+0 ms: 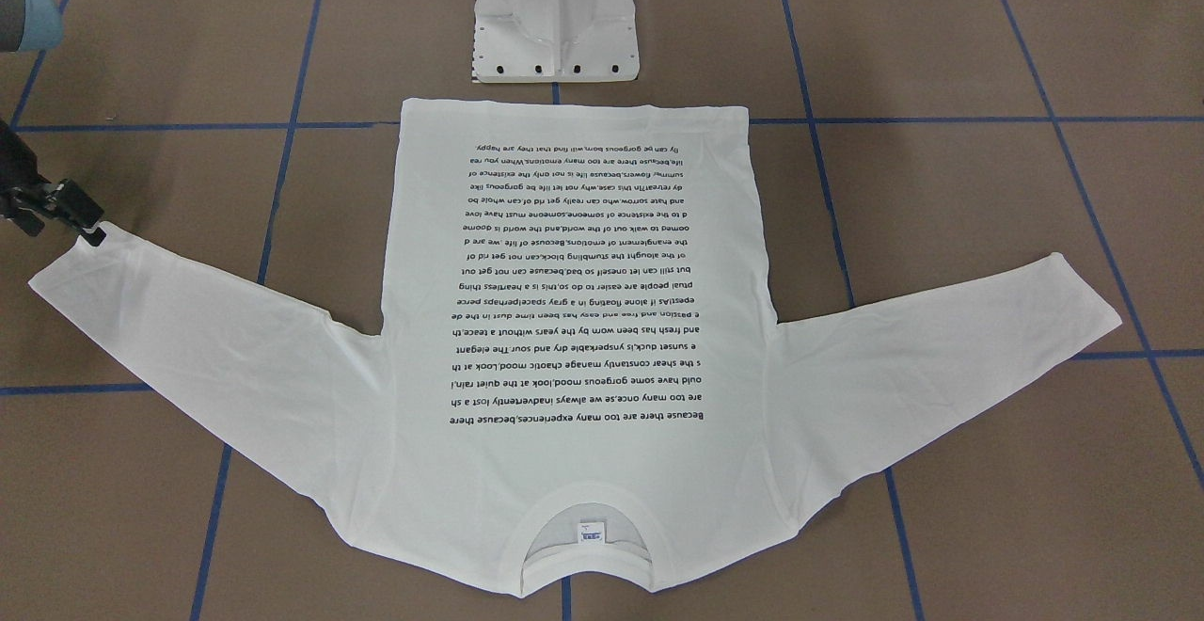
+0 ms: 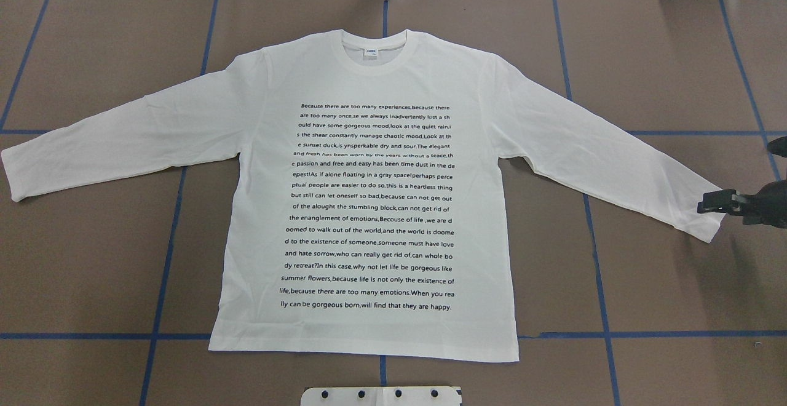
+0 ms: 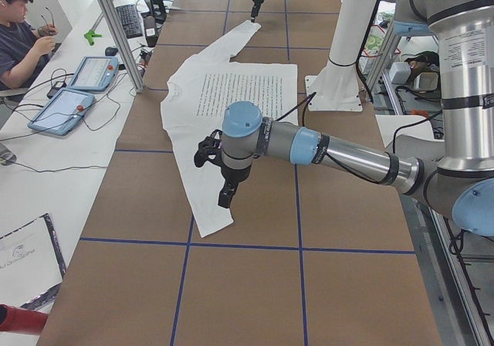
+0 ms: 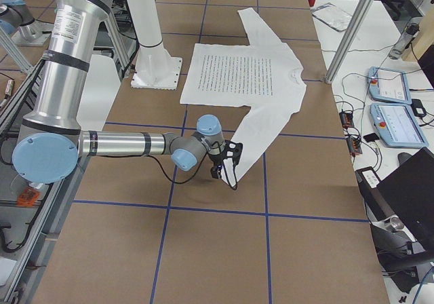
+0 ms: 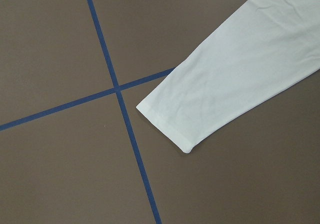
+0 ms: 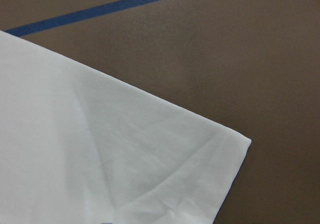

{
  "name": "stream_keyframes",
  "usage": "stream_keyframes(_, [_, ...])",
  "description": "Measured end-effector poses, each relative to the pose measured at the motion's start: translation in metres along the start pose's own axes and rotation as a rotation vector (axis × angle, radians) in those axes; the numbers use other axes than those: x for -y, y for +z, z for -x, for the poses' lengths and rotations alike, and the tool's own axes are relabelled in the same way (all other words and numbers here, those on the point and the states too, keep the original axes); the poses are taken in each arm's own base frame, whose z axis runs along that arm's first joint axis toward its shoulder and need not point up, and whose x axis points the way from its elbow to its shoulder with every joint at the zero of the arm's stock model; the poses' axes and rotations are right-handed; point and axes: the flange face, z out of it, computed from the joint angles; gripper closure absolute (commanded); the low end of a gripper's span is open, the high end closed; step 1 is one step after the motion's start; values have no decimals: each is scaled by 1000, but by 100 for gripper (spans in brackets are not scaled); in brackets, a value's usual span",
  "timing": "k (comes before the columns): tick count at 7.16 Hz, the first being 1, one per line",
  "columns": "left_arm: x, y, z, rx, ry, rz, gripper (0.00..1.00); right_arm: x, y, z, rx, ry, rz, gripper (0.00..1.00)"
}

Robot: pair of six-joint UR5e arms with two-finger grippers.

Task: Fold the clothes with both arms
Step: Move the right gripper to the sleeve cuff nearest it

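Observation:
The white long-sleeved T-shirt (image 2: 369, 209) lies flat on the brown table, text side up, collar (image 2: 374, 55) away from the robot and both sleeves spread. My right gripper (image 2: 707, 204) hangs low at the right sleeve's cuff (image 2: 707, 224), its jaws apart with no cloth between them. The right wrist view shows that cuff's corner (image 6: 210, 164) from very close. My left gripper (image 3: 225, 195) hovers above the left sleeve's cuff (image 3: 210, 221), and it is open. Seen from the left wrist, that cuff (image 5: 170, 119) lies flat, with no fingers in view.
The white pedestal base (image 1: 555, 38) stands just behind the shirt's hem. Blue tape lines (image 2: 166, 252) cross the table. A side table with tablets (image 3: 73, 91) and a seated person (image 3: 23, 37) runs along the collar side, with an aluminium post (image 3: 116, 29) at its edge.

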Motion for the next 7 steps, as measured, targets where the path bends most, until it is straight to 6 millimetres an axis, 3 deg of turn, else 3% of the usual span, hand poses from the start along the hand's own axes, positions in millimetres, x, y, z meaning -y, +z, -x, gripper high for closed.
stream_keyframes(1, [-1,0,0,0,-1,0,0,-4,9,-5,13,3,-5,12])
stream_keyframes(4, [-1,0,1,0,-1,-1,0,-9,18,-3,24,40,-5,36])
stream_keyframes(5, [-1,0,1,1,-1,-1,0,-9,19,2,28,49,-7,49])
stream_keyframes(7, [-1,0,1,1,-1,-1,0,-9,20,4,29,60,-8,86])
